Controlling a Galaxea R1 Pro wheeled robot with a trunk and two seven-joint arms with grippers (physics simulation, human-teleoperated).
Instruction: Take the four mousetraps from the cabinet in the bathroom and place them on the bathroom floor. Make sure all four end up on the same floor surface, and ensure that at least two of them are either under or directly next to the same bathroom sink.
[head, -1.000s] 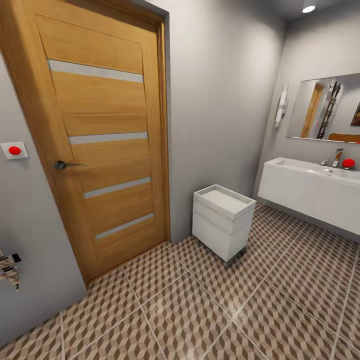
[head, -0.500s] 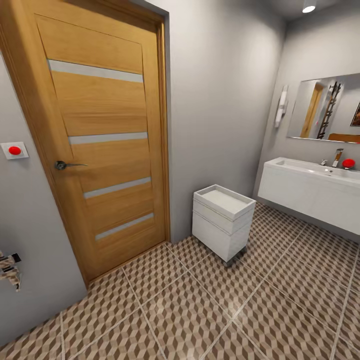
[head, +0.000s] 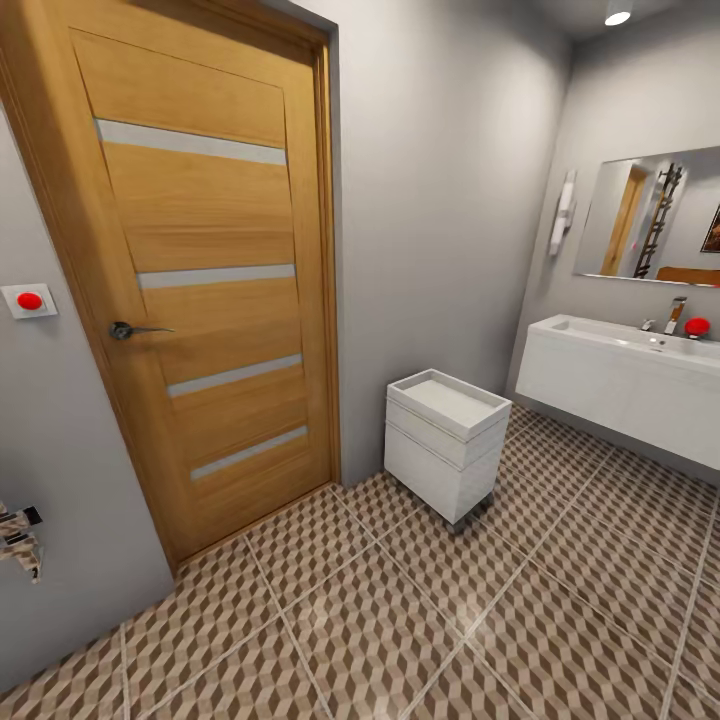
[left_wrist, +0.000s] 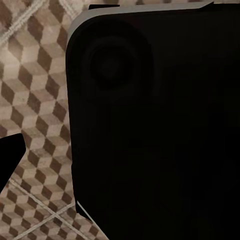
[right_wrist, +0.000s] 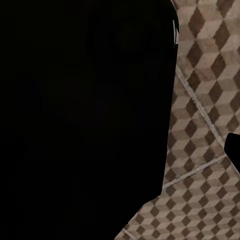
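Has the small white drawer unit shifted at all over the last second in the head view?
No. The small white drawer unit sits at the same spot against the wooden door and the bathroom sink; the whole view is unchanged.

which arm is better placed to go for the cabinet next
Neither can be favoured yet. The head view takes in the wooden door, a small white drawer unit and the bathroom sink over the bathroom floor. Both wrist views look past dark robot parts at tiles.
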